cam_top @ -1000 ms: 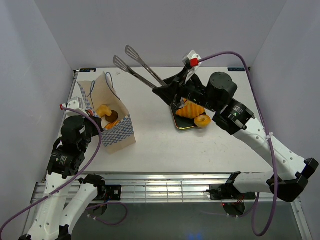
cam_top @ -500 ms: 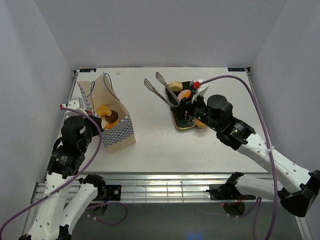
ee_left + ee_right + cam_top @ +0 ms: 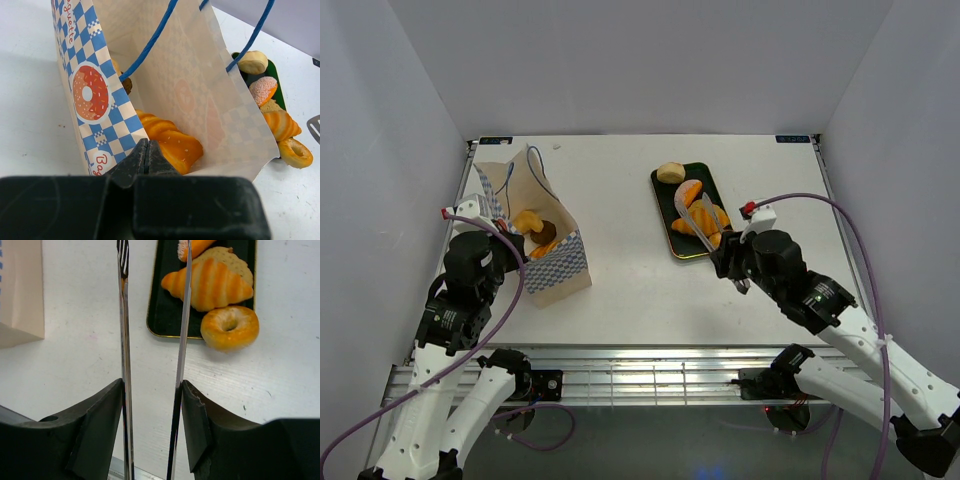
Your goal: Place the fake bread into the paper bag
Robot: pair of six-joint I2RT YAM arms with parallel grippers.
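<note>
Paper bag (image 3: pixel 560 265): sits at the left of the white table (image 3: pixel 630 290) with its mouth open. The paper is thin, so it is judged soft and easy to shove or collapse. The left gripper (image 3: pixel 146 149) is fully closed with its tips at the bag's near rim. Whether paper is pinched between them cannot be made out.

Tray (image 3: pixel 162 310): dark, right of centre, well apart from the bag.

Tongs (image 3: pixel 124 355): metal. Both arms are clamped between the part-closed fingers of the right gripper (image 3: pixel 152 385), and the blades reach toward the far side over the tray.

Fake bread (image 3: pixel 692 192): some is in the bag, namely a twisted orange loaf (image 3: pixel 170 142) and a dark brown piece (image 3: pixel 125 82). On the tray are a croissant (image 3: pixel 210 285), a ring doughnut (image 3: pixel 230 326) overhanging the near edge, and a round bun (image 3: pixel 670 172) at the far end.
- Handling: the pieces look glossy, so they are judged hard, light and slippery against steel.
- Hold: the croissant is best taken across its ridged middle. The ring may skid off the tray.

Hidden:
- The blade tips are cut off at the top of the right wrist view.
- From above the blades overlap the croissant, and contact cannot be told.
- The bag floor is blocked by the left gripper's body, so the piece count inside is uncertain.
</note>
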